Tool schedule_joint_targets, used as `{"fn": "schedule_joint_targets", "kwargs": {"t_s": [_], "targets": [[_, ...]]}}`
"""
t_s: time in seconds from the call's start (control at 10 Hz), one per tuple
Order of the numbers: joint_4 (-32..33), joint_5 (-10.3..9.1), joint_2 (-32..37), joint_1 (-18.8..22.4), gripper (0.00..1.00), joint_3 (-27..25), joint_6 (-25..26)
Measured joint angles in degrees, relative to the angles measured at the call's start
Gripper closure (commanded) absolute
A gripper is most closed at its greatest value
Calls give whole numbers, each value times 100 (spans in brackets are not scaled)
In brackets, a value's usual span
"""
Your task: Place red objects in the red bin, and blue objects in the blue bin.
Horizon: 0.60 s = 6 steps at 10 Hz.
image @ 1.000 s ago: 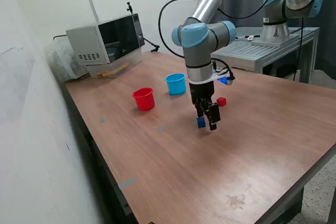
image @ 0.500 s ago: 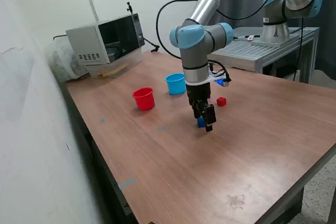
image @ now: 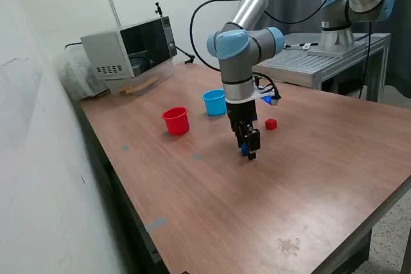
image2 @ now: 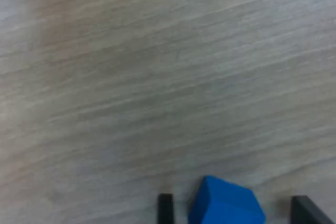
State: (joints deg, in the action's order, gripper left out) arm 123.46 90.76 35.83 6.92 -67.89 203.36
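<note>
Blue is seen between the gripper point(image2: 228, 211) fingers: a dark blue cube point(image2: 226, 205) resting on the wooden table point(image: 308, 178), with gaps visible on both sides, so the jaws are spread and nothing is held. The grasping step is judged to be in hand. Next, the fingers must be closed, and the cube carried to the light blue cup point(image: 214, 102) beyond the arm.

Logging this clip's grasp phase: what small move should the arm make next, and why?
Probably close the hand on the blue cube. The wrist view shows the cube between the two open fingers, with gaps on both sides, and the exterior view puts the hand down at the table. Lifting toward the light blue cup would follow.
</note>
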Motion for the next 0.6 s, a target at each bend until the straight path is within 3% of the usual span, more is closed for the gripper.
{"fn": "schedule_joint_targets", "kwargs": {"t_s": [0.6], "targets": [[-138,-5,643,25,100,-165,-58]]}}
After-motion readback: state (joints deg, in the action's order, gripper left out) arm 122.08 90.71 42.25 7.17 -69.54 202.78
